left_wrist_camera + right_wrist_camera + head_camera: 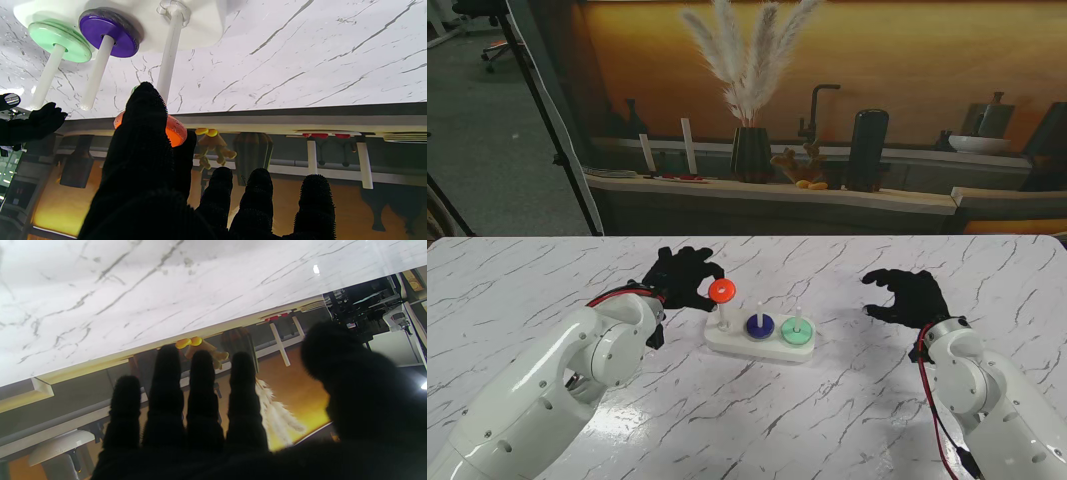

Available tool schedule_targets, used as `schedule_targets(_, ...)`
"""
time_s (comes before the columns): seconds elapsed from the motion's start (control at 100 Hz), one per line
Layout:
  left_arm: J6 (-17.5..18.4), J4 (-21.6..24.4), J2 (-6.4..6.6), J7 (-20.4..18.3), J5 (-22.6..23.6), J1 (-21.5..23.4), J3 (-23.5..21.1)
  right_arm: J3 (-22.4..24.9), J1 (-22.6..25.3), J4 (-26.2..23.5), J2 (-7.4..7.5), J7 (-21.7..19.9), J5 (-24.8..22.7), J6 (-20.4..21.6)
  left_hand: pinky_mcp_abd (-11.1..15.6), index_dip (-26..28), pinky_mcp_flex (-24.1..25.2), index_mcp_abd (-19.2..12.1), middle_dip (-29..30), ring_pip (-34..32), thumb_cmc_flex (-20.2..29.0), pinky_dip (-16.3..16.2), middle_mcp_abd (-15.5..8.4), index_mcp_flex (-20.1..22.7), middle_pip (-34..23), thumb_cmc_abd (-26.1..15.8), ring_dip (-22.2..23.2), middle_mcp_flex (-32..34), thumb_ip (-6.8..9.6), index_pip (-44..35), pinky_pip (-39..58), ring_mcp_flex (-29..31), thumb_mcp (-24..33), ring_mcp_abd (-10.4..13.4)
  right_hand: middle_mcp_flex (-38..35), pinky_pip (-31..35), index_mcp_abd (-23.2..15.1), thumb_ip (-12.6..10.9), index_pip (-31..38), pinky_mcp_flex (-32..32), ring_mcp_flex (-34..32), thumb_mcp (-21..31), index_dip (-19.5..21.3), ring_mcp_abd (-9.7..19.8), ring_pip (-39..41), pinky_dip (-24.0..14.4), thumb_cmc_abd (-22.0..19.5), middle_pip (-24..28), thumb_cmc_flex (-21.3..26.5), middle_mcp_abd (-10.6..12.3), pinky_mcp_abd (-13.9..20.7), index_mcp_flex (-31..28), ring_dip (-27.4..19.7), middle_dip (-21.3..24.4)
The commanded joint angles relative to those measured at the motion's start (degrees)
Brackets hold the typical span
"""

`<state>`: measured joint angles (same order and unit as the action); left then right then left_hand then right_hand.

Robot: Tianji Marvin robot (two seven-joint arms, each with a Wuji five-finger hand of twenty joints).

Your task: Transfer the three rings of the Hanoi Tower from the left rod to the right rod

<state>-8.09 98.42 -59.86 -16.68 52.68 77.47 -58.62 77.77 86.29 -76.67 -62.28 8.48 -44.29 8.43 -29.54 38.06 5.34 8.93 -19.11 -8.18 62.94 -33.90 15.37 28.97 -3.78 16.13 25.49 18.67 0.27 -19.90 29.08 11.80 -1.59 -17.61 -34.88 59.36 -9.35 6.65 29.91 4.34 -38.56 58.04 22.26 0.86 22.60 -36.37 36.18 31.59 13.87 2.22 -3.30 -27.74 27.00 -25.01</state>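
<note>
Stand camera looking down shows a white plastic Hanoi Tower base (727,343) with three upright white rods resting on the white marble-patterned table (847,420). On this base, the flat green ring (796,332) lies at the foot of the right rod (797,316), and the flat purple ring (759,326) lies at the foot of the middle rod (758,306). The round orange ring (721,290) sits at the very top of the left rod (724,316), pinched between the thumb and a finger of the black-gloved left hand (679,278), which is closed on it. Whether the ring is clear of the rod tip I cannot tell. Left wrist view shows the orange ring beside the left rod's tip, behind the gloved thumb (143,133). To the right of the base and well apart from it, the black-gloved right hand (907,295) hovers over the table with fingers spread, holding nothing.
</note>
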Motion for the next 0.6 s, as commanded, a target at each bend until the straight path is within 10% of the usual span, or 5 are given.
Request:
schedule_targets(0.0,1.3,-0.4,0.11,-0.9,0.1,0.4,0.0,-0.2,0.3,0.0,-0.42,0.0,0.0,0.1,-0.8,2.0,0.0,-2.0,-0.3,0.4,3.7,0.5,-0.3,2.7,0.3,-2.2,0.5,-0.2,-0.85,-3.4,0.1,0.3,1.5,-0.1,0.0,1.0,-0.9,-2.4,0.6,-0.4,1.2,0.9,0.6,-0.1,0.6,0.5,-0.9,0.3,0.0,0.1,-17.9,0.5,-0.4,0.6)
schedule_targets(0.59,0.9,-1.9,0.16,-0.9,-0.3,0.3,0.4,-0.2,0.3,-0.1,-0.39,-0.2,0.0,0.0,-0.7,1.9,-0.1,-2.0,-0.2,0.4,3.6,0.3,-0.3,2.5,0.3,-2.4,0.5,-0.2,-0.86,-3.4,0.1,0.3,1.5,-0.1,0.0,1.0,-0.9,-2.3,0.6,-0.4,1.2,0.9,0.6,-0.1,0.6,0.5,-0.9,0.4,0.0,-0.1,-17.9,0.4,-0.4,0.6)
